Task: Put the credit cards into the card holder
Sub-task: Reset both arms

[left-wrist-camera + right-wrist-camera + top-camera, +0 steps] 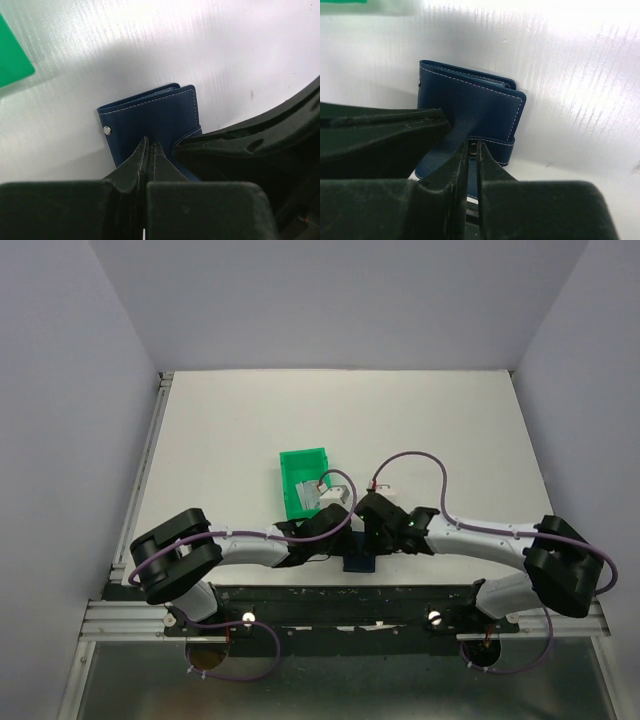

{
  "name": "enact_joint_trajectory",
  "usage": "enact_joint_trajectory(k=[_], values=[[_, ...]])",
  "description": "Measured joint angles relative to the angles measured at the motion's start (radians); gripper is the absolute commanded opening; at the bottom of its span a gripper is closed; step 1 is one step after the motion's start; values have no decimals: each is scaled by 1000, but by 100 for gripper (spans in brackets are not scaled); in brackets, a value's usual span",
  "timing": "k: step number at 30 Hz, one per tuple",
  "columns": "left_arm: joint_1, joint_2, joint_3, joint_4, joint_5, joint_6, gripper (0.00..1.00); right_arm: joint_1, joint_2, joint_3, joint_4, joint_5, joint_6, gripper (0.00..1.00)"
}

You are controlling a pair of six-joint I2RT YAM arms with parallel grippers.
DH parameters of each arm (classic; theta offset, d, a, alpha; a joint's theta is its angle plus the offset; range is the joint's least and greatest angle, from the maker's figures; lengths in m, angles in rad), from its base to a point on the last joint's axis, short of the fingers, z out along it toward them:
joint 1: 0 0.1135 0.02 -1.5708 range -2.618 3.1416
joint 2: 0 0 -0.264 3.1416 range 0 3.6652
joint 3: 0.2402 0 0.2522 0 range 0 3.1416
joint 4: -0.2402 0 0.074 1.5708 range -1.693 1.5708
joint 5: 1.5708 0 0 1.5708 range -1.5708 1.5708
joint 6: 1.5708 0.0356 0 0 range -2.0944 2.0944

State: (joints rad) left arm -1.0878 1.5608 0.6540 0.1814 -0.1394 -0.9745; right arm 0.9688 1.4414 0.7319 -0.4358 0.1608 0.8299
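Note:
The card holder [150, 117] is a navy folding wallet lying folded on the white table, its light stud towards the left in the left wrist view. My left gripper [150, 143] is shut, its tips resting on the holder's top face. My right gripper [473, 145] is shut on the holder's snap tab, and the snap shows between its fingers. In the right wrist view the card holder [480, 107] sits just beyond the tips, with the left gripper's dark fingers crossing it on the left. From above, the card holder [358, 563] peeks out under both wrists. Pale credit cards [320, 498] lie in the green bin.
A green plastic bin [300, 475] stands just beyond the left gripper; a corner of the bin [12, 60] shows in the left wrist view. Grey walls close in the table on the left, right and far sides. Purple cables loop over both wrists.

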Motion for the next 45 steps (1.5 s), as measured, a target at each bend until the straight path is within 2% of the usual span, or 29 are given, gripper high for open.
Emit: enact_joint_trajectory(k=[5,8,13,15,19,22,24,25,26,27,28,29,36,40,45], values=[[-1,-16,-6,-10,-2,-3,0,8,-138,-125,149,3,0,31],[-6,-52,-8,-60,-2,-2,0,17,-181,-140,169,-2,-19,36],[-12,-190,18,-180,-33,16,0,20,-303,-136,180,14,-27,40],[-12,-256,44,-229,-56,25,4,20,-367,-136,174,34,-26,45],[-12,-414,58,-324,-117,31,29,20,-515,-136,113,76,-22,58],[-12,-531,50,-407,-161,19,49,20,-616,-136,29,100,-13,77],[-12,-613,32,-474,-185,3,60,20,-665,-136,-18,107,-8,82],[-12,-637,24,-499,-193,-2,72,20,-688,-136,-44,111,-6,84],[-12,-681,11,-553,-206,-17,78,20,-707,-135,-68,113,-5,86],[-12,-708,5,-582,-213,-22,84,21,-723,-133,-95,116,-1,90],[-12,-732,-1,-615,-219,-33,91,20,-735,-129,-121,119,2,99],[-12,-760,-5,-657,-227,-45,98,21,-742,-121,-151,124,7,100],[-12,-899,-10,-874,-272,-122,99,20,-708,19,-359,196,45,100],[-12,-898,7,-966,-293,-150,99,20,-686,51,-405,224,60,100],[-12,-873,42,-996,-300,-143,99,21,-680,51,-409,237,58,100]])
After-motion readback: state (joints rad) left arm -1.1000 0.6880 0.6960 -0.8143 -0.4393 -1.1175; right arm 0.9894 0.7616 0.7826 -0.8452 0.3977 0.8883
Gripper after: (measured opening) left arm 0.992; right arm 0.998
